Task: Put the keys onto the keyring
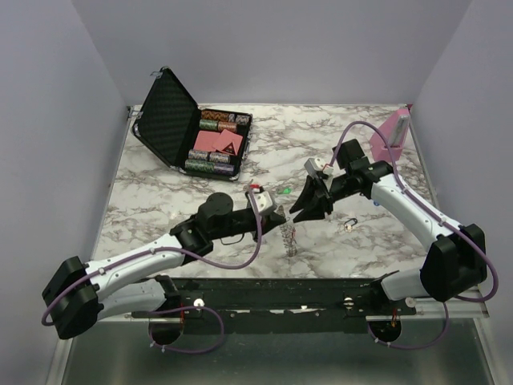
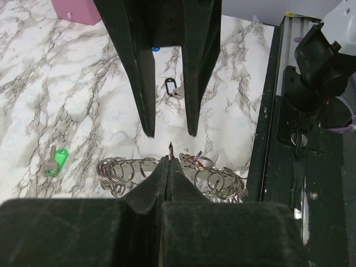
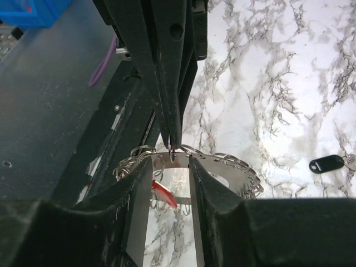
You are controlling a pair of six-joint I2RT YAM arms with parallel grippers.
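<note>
We are looking at a marble table [image 1: 160, 192] with two robot arms reaching in from its near edge. Closest to us, the keyring [image 2: 119, 171], a silvery chain of small loops, is hanging from the left gripper, and the red key [image 3: 163, 193] is hanging on it. The left gripper [image 2: 168, 162] is pressing its fingers fully together, pinching a loop of the chain at their tips. The right gripper [image 3: 166, 167] is facing it with jaws parted, one finger on either side of those tips, gripping nothing. A little farther out, the black key [image 1: 350, 224] is lying to the right and the green key [image 1: 284, 191] beyond the grippers. At the back, an open case [image 1: 172, 112] is sitting on the left and a pink stand [image 1: 393, 135] on the right.
</note>
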